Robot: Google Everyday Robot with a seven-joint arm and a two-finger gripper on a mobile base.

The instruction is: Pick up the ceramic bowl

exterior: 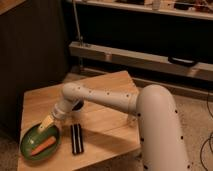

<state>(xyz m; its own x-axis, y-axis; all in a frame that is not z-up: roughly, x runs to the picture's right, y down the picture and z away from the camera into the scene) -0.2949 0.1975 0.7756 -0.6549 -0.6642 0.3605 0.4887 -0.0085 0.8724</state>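
The ceramic bowl (35,140) is a wide, shallow, glossy green dish at the front left of the wooden table (105,90). An orange carrot-like piece (42,146) lies inside it. My gripper (46,125) reaches down from the white arm (110,102) to the bowl's far right rim, its pale fingertips (45,123) at or over the rim. I cannot tell whether the tips touch the bowl.
A black rectangular object (76,138) lies on the table just right of the bowl. A small dark object (77,106) sits behind the wrist. The table's front edge is close below the bowl. A metal rail and dark shelving stand behind.
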